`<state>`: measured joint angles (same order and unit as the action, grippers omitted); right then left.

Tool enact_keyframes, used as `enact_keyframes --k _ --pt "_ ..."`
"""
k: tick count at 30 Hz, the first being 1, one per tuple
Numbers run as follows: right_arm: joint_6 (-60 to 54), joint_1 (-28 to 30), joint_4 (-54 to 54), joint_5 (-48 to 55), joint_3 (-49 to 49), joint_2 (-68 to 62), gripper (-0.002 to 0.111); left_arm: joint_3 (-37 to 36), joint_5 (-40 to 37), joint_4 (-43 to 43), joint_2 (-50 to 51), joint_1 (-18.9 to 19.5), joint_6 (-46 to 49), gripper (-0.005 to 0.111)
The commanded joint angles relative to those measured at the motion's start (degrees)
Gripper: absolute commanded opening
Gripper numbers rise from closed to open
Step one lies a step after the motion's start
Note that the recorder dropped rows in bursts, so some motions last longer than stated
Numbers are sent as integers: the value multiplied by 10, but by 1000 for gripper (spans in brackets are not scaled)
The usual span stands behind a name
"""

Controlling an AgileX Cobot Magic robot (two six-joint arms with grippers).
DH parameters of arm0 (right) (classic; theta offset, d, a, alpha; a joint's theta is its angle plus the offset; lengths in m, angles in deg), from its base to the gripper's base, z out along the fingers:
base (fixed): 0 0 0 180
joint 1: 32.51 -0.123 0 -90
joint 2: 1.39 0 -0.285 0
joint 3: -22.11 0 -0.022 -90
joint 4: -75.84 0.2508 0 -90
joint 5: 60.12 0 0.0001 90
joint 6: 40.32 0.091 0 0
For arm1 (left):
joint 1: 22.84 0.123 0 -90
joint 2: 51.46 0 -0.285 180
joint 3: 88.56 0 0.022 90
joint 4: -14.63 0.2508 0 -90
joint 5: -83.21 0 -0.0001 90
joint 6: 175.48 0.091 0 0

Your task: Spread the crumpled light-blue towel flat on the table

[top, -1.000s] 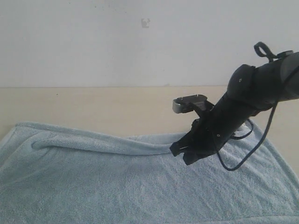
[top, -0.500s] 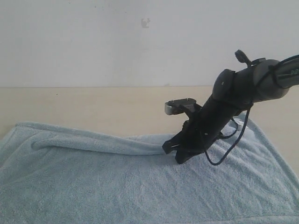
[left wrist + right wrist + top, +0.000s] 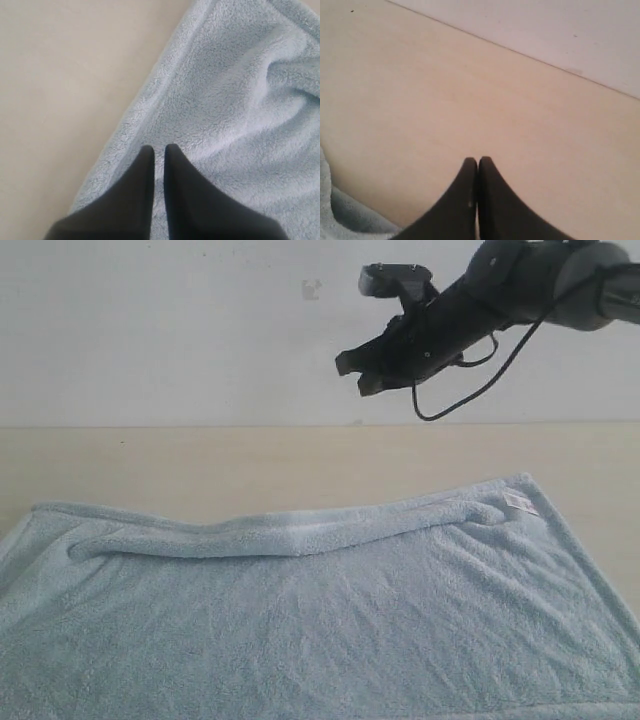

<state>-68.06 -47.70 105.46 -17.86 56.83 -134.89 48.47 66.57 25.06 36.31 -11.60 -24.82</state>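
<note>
A plain white wall (image 3: 150, 330) stands at the far side of the scene. On it, high and near the middle, is a small grey mark (image 3: 312, 288).

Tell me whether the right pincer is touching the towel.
Apart. The exterior view shows the right pincer, shut, hanging in front of the wall, clearly above the towel.

I count one towel (image 3: 320, 620), one worktop (image 3: 200, 465), one white label (image 3: 519, 503), and two hands: left hand (image 3: 156, 147), right hand (image 3: 356, 376).
</note>
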Motion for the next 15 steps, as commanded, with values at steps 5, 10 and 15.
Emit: enact_keyframes --k 5,10,15 --pt "97 49 -163 71 -52 30 0 -1 14 -17 -3 0 3 8" --pt "116 84 -194 79 -76 15 0 -1 19 -21 -3 0 3 8" --pt "145 94 -256 71 -61 -21 0 -1 22 -25 -3 0 3 8"
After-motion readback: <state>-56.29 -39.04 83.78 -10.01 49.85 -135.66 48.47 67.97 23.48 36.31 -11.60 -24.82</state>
